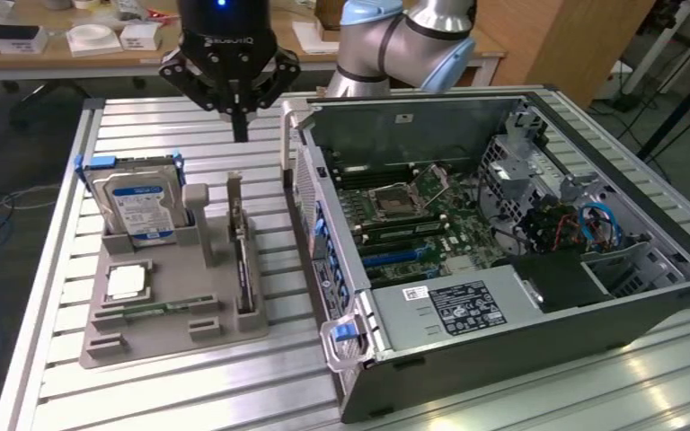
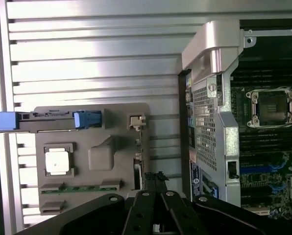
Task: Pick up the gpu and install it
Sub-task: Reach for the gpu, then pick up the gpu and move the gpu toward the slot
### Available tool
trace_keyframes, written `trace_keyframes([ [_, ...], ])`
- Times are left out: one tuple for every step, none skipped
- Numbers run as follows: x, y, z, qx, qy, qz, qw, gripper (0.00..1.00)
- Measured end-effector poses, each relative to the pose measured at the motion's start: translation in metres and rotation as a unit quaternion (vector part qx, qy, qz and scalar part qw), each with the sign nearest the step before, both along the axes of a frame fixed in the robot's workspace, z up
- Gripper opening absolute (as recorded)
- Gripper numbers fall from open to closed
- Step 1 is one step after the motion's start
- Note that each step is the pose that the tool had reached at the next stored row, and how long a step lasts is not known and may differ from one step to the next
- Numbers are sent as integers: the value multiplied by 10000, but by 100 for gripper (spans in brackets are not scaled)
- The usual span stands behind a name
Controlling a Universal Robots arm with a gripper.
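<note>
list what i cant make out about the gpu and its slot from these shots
- gpu faces: exterior view, it stands edge-on in the gray holder, so chips and connector are unreadable.
- One end of the gpu: wrist view, covered by the shut gripper.
- Free slot in the computer case: exterior view, too small to tell.

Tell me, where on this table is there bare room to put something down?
Bare slats of the silver slatted table lie on the near side of the grey plastic parts holder, and on its far side, where the black end effector hangs. The strip between holder and the open black computer case is narrow. Inside the case it is crowded.
</note>
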State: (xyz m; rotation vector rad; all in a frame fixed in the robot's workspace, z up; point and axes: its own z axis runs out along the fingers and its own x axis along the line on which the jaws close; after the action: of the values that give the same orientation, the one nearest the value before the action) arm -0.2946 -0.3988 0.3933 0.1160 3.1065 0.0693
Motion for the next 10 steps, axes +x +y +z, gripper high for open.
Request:
trace_keyframes([
  [-13, 0, 0, 0, 0, 0, 10000, 11],
  [-17, 0, 0, 0, 0, 0, 10000, 11],
  [-17, 0, 0, 0, -1, 0, 10000, 11],
  [-17, 0, 0, 0, -1, 1, 10000, 11],
  [-18, 0, 0, 0, -1, 1, 10000, 11],
  [-19, 0, 0, 0, 0, 0, 10000, 11],
  [-19, 0, 0, 0, 0, 0, 10000, 11],
  [-19, 0, 0, 0, 0, 0, 10000, 11],
  [-19, 0, 0, 0, -1, 0, 10000, 11],
  [-19, 0, 0, 0, 0, 0, 10000, 11],
])
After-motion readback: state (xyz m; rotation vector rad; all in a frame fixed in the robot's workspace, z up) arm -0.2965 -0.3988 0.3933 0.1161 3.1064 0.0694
